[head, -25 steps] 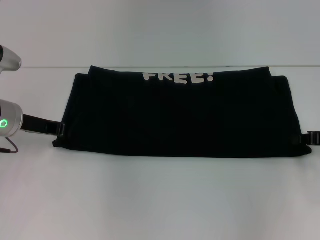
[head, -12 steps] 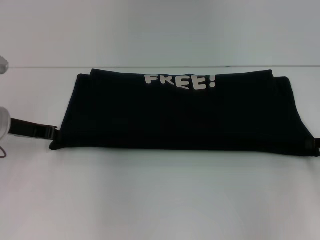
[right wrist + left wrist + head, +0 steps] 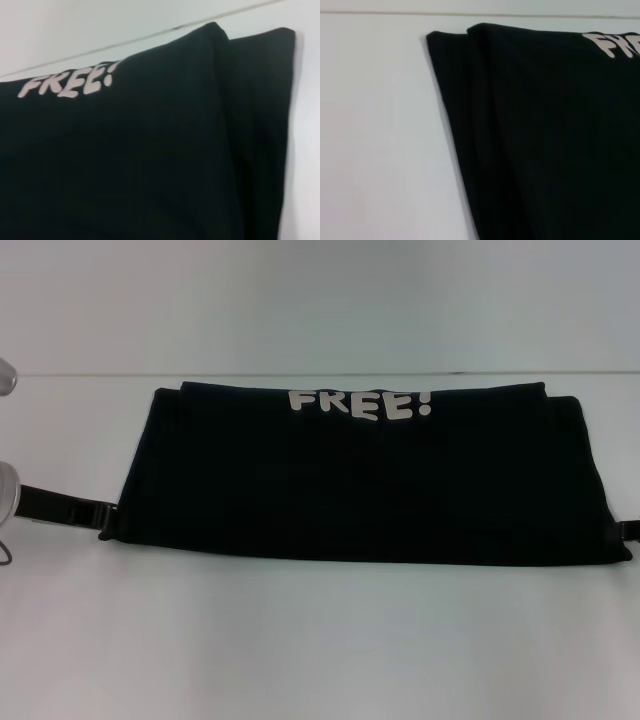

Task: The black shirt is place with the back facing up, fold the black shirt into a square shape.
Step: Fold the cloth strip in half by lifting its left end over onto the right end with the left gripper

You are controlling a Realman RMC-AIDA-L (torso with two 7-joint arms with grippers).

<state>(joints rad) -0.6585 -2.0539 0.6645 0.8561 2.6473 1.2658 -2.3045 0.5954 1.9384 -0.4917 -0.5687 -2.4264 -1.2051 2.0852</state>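
The black shirt (image 3: 365, 485) lies on the white table as a wide folded band, with the white "FREE!" lettering (image 3: 362, 403) near its far edge. My left gripper (image 3: 103, 518) is at the shirt's near left corner and is shut on the cloth there. Only a small part of my right gripper (image 3: 629, 530) shows, at the near right corner by the picture's edge. The left wrist view shows the shirt's layered left side (image 3: 485, 125). The right wrist view shows its layered right side (image 3: 250, 125). Neither wrist view shows its own fingers.
The white table (image 3: 320, 640) stretches in front of the shirt. Its far edge (image 3: 80, 375) runs just behind the shirt. Part of my left arm's silver body (image 3: 5, 490) shows at the left border.
Both grippers have moved outward, toward the picture's sides. The shirt's near corners went with them, so the near edge is wider and now lies a little closer to me.
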